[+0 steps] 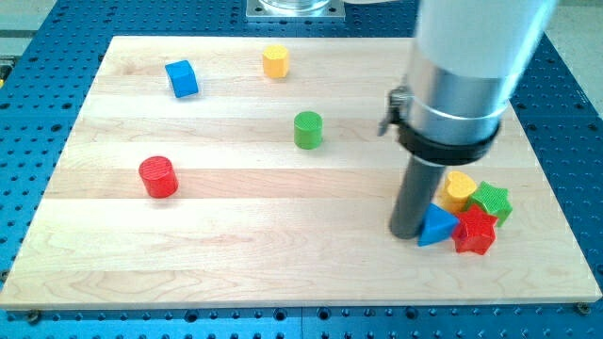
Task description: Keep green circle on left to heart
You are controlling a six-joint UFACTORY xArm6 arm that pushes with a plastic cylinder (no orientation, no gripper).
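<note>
Camera view: pale wooden board (pixel 283 273) on blue perforated table (pixel 38 56), my tip (pixel 407 233) gripperless, beside blue triangle (pixel 435 227).

The large white-and-silver arm housing (pixel 466 66) is cut off by the view's top edge; its upper part is out of sight. Taking this housing as landmark: the dark straight rod below it ends in my tip (pixel 407 234), whose contact with the pale wooden board (pixel 283 254) is hard to make out. Just right of the rod, the yellow heart-shaped block (pixel 459 188) is partly covered by the rod and by the blue triangular block (pixel 434 229) in front. The green star-shaped block (pixel 494 201) is partly overlapped by the red star-shaped block (pixel 474 232). A grey metal mount (pixel 294 8), left of the housing, is cropped by the top edge.
</note>
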